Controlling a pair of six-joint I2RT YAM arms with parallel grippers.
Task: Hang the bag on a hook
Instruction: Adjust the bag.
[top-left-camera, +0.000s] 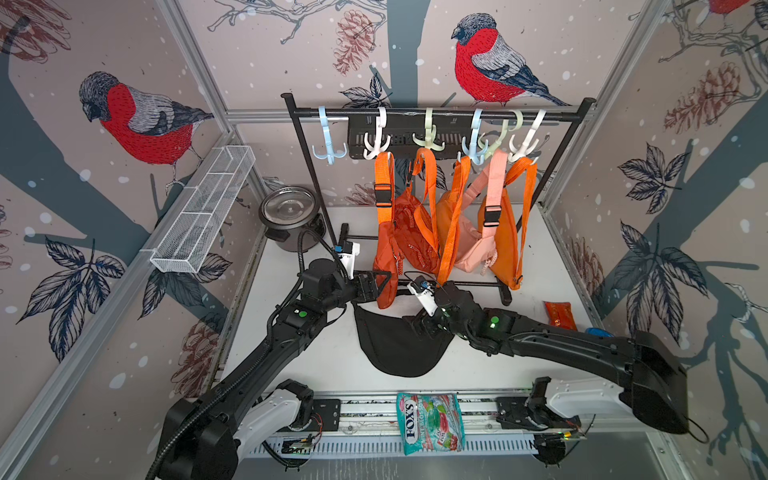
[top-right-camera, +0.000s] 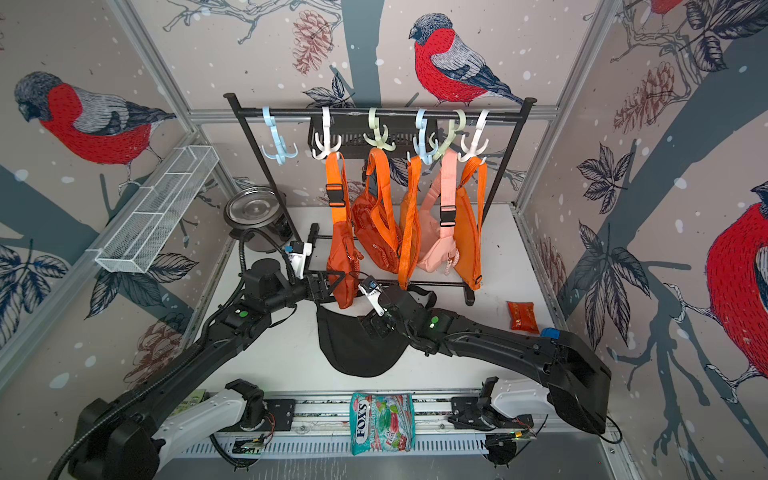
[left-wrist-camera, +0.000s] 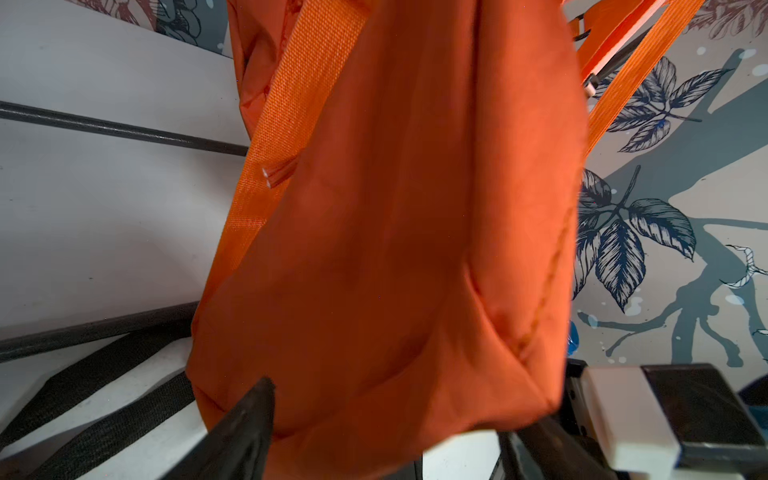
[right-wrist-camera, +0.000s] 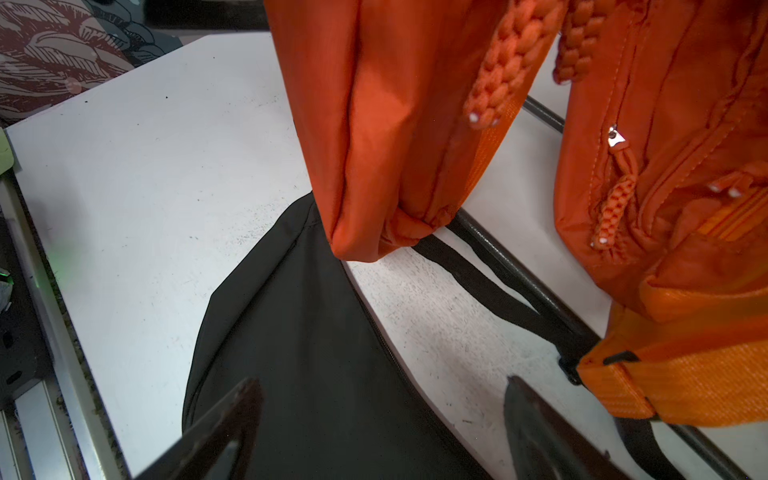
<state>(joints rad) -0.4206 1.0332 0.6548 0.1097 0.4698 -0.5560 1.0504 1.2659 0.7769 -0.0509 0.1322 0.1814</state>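
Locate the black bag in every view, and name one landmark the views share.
In a top view: black bag lies flat, centre.
In a top view: black bag, centre too.
Left wrist: only black straps, probably its own.
Right wrist: lower middle.
Shared landmark: leftmost orange bag.

Two arms in reach, seen from above. The left arm (top-left-camera: 266, 349) runs forward from its base at the near side and turns inward at the left wrist (top-left-camera: 320, 282). The left tool (top-left-camera: 380, 286) (top-right-camera: 332, 286) therefore points across toward the robot's right, jaws spread wide (close view: (left-wrist-camera: 399, 411)). The right arm (top-left-camera: 561, 336) stretches low and inward. Past the right wrist (top-left-camera: 457, 307), the right tool (top-left-camera: 419, 326) (top-right-camera: 372, 326) angles downward, jaws likewise spread wide (right-wrist-camera: 382, 384). The two tools are near each other but apart.
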